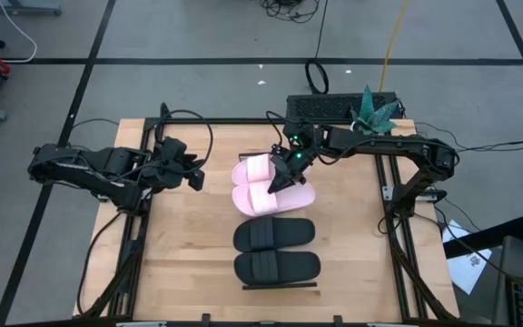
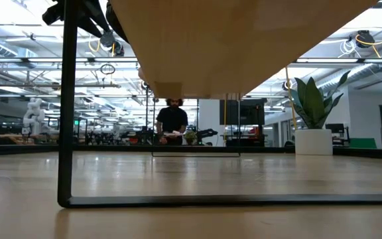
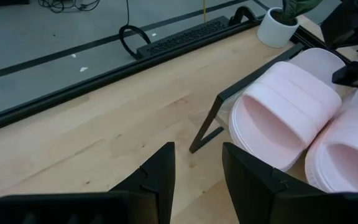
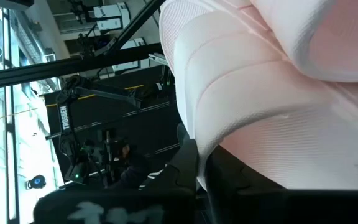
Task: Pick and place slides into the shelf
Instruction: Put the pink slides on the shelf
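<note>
Two light pink slides and two black slides lie side by side in a row on the narrow shelf, soles down. In the left wrist view the shelf's dark frame corner shows beside the pink slides. My right gripper is shut and reaches in from the far right, its tips where the two pink slides meet. My left gripper is open left of the shelf, above bare tabletop, nothing between its fingers. My right gripper's shut fingers are closed on the edge of a pink slide's ribbed strap, slanting down from the table's far right. The strap's edge shows between the fingers. The slide rests on the shelf beside the other pink one.
A keyboard and a small potted plant sit at the table's far edge. Black frame rails run along both sides. The low view looks under the shelf's pale underside; a person stands far back in the room.
</note>
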### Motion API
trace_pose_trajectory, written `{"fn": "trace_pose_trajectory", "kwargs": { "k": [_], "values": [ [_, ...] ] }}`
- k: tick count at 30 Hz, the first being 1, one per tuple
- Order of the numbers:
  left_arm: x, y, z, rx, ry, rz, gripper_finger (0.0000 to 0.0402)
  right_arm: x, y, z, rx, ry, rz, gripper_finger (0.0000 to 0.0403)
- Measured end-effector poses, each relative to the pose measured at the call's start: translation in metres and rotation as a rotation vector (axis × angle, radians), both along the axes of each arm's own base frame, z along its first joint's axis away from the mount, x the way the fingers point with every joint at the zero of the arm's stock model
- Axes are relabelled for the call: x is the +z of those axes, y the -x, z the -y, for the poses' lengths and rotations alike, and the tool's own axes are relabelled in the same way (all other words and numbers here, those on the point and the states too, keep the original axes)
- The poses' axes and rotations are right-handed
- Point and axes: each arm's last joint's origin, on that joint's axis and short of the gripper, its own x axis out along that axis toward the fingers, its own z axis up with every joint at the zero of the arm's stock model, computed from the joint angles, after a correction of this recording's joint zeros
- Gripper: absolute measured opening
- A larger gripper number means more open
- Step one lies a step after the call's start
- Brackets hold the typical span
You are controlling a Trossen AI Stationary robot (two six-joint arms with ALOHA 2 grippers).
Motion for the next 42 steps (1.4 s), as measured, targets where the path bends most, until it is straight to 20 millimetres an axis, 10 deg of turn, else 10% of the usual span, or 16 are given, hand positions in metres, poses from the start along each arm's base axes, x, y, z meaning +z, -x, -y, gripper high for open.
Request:
{"fn": "trace_pose_trajectory", "kwargs": {
  "k": [42],
  "values": [
    [0.0000, 0.0000, 0.0000, -0.010, -0.009, -0.009, 0.0129, 0.0038, 0.0005, 0.0000, 0.037, -0.078, 0.000, 0.0014]
  ]
}}
